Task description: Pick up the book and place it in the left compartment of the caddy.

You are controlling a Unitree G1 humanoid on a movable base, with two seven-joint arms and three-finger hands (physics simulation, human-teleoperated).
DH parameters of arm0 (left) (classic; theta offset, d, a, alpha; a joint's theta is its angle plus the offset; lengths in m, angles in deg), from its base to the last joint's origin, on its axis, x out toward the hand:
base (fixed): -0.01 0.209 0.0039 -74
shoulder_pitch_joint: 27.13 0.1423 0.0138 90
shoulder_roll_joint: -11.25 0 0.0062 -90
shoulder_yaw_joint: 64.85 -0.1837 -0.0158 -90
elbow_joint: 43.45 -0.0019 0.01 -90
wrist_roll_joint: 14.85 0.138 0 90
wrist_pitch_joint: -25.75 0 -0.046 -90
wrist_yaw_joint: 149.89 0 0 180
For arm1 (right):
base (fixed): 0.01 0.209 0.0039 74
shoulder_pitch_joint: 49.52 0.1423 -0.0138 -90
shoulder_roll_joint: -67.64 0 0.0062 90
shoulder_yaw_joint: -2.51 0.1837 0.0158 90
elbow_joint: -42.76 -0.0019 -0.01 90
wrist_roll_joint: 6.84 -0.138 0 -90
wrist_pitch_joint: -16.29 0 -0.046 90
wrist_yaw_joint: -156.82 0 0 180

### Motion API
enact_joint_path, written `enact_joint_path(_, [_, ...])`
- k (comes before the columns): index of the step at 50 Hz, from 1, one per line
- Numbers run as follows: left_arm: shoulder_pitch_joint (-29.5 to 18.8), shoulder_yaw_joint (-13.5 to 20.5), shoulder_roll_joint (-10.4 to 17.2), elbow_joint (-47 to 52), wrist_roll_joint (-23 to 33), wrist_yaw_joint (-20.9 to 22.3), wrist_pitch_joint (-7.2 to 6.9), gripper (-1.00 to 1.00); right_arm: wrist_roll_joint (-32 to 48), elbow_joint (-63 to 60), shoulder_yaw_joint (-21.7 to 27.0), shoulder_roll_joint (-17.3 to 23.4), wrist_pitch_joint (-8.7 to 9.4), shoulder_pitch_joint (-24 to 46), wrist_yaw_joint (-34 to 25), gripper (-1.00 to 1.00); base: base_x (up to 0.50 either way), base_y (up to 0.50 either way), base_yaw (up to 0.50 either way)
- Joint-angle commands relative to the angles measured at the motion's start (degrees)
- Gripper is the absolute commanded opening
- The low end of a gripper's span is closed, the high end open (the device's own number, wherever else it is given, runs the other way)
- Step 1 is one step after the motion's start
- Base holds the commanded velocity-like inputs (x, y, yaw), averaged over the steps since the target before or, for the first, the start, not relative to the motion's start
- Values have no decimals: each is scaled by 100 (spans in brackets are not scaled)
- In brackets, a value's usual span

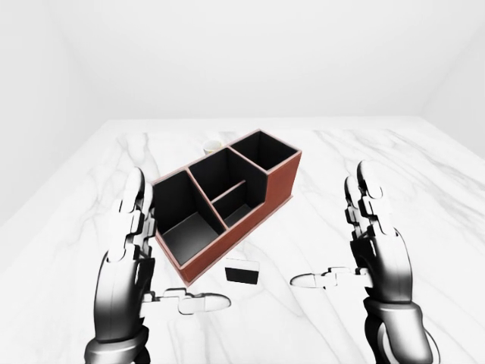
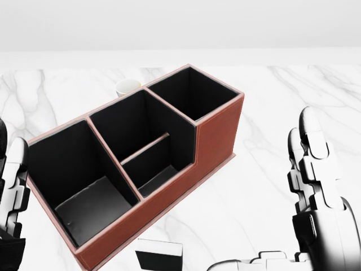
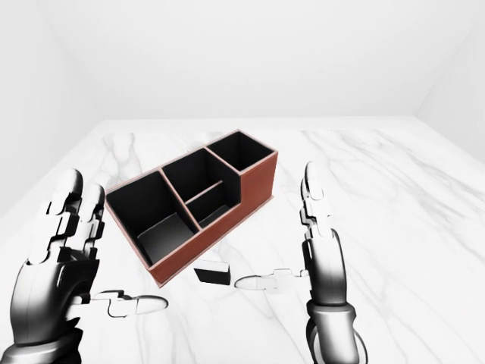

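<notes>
Both my hands are raised over the marble table [image 1: 424, 197], palms facing inward, fingers straight and spread, thumbs out toward each other. Neither holds anything. The left hand [image 1: 129, 250] stands just left of the caddy [image 1: 227, 199]; the right hand [image 1: 377, 243] is well apart from it on the right.

The book [image 1: 242, 271] is a small dark block with a white top edge, lying on the table just beside the near wall of the caddy, between my two thumbs. Nothing touches it.

Step in hand, as I judge it: reaching for the book. My right thumb tip is the nearer one, so I would bring the right hand in and down, put fingers on one broad face and the thumb on the other, and close only once both sides are covered. The caddy wall is close on the far side; fingers need to slip into that gap without nudging the caddy. Then lift clear of the rim and carry left to the large left compartment [image 2: 76, 180], which looks empty.

Hard to make out:
- The head view cuts the book at its bottom edge.
- Whether the book stands on edge or lies flat, I cannot tell.
- A pale cup-like object [image 2: 128, 86] beyond the caddy, mostly hidden by its far wall.
</notes>
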Motion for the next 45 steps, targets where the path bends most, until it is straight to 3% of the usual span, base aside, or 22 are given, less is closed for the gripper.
enact_joint_path(1, [207,-407,218,168,256,-181,0,100,-21,-16,5,0,0,-43,17,100,50,16,0])
enact_joint_path(7, [452,-1020,535,321,551,-398,0,100,-32,-25,9,-6,0,-63,42,100,28,4,0])
enact_joint_path(11, [677,-1728,757,321,849,-522,0,100,-41,-7,10,-2,0,-71,46,100,0,0,0])
enact_joint_path(17, [575,-2992,1197,322,2143,-946,0,100,-36,9,5,1,0,-57,45,100,0,0,0])
enact_joint_path(20, [204,-3626,1494,311,2838,-1358,0,100,-42,40,10,0,0,-42,42,100,0,0,0])
enact_joint_path(23, [-143,-4034,1646,120,3432,-1671,0,100,-25,36,-6,3,0,-32,41,100,0,0,0])
enact_joint_path(29, [-446,-4321,1560,-306,4331,-1768,0,100,-26,58,-7,6,0,-20,42,100,0,0,0])
enact_joint_path(41, [-571,-4243,1207,-1229,6614,-2211,0,100,-17,56,-22,8,0,10,40,100,0,0,0])
enact_joint_path(45, [-593,-4248,1127,-1405,7116,-2250,0,100,-21,68,-20,7,0,28,39,100,0,0,0])
